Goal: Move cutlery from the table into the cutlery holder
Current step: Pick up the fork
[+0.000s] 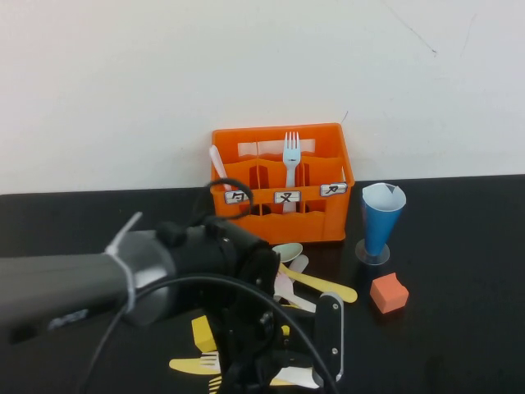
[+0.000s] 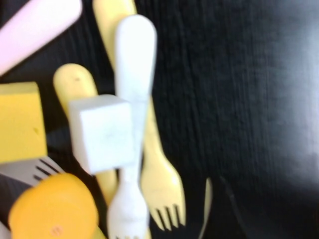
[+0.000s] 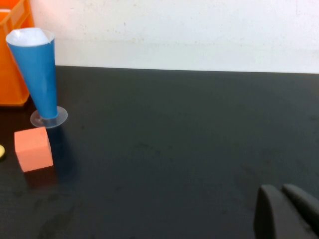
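Note:
The orange cutlery holder [image 1: 328,215] stands at the back of the black table [image 1: 459,246]. A white fork [image 1: 291,156] and a pale handle [image 1: 217,164] stand in it. Loose cutlery lies in front of it: a pale green spoon [image 1: 287,251], a yellow piece [image 1: 328,287] and a yellow fork [image 1: 195,364]. My left gripper [image 1: 316,349] hangs low over this pile. The left wrist view shows a white fork [image 2: 133,74] lying across a yellow fork [image 2: 160,174], a yellow handle [image 2: 75,84] and a pink handle [image 2: 35,25]. My right gripper [image 3: 279,190] is shut and empty over bare table.
A blue cone cup [image 1: 381,217] stands right of the holder, with an orange cube [image 1: 388,293] in front of it. In the pile lie a white cube [image 2: 102,132], a yellow cube [image 2: 20,122] and an orange ball [image 2: 52,209]. My left arm fills the lower left.

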Controlling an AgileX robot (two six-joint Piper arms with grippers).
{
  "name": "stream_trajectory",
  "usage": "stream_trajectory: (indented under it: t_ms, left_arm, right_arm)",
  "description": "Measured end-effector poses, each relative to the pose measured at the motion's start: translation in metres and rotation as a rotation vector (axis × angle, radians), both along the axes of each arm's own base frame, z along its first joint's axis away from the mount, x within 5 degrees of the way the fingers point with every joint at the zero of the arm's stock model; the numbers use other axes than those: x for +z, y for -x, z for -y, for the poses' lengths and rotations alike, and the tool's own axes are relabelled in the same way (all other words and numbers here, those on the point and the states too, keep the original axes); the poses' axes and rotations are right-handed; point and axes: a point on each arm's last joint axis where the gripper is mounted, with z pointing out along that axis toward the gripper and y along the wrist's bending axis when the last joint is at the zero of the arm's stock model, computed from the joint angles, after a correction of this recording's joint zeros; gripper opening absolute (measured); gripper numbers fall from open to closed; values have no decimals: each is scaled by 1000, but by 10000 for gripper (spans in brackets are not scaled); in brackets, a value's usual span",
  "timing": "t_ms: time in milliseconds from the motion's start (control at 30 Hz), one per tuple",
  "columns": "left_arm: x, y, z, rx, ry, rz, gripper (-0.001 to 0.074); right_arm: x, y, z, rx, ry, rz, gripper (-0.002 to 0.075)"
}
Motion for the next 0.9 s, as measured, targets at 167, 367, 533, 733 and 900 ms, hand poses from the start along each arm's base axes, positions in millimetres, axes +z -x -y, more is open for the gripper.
stream_trajectory:
  t_ms: [167, 367, 533, 733, 900]
  left_arm:
    - [-16, -7, 4, 18, -8, 24, 360]
    - [-28, -11, 5, 133, -25, 17, 360]
    - [-37, -13, 6, 146, -41, 12, 360]
    - [-47, -22, 4, 165, -37, 52, 360]
    - [-53, -35, -4, 223, -27, 77, 360]
  right_arm:
    - [0, 0, 0, 0, 0, 0, -3]
    - [0, 0, 0, 0, 0, 0, -3]
    - [0, 0, 0, 0, 0, 0, -3]
    - [0, 0, 0, 0, 0, 0, -3]
    - [0, 0, 0, 0, 0, 0, -3]
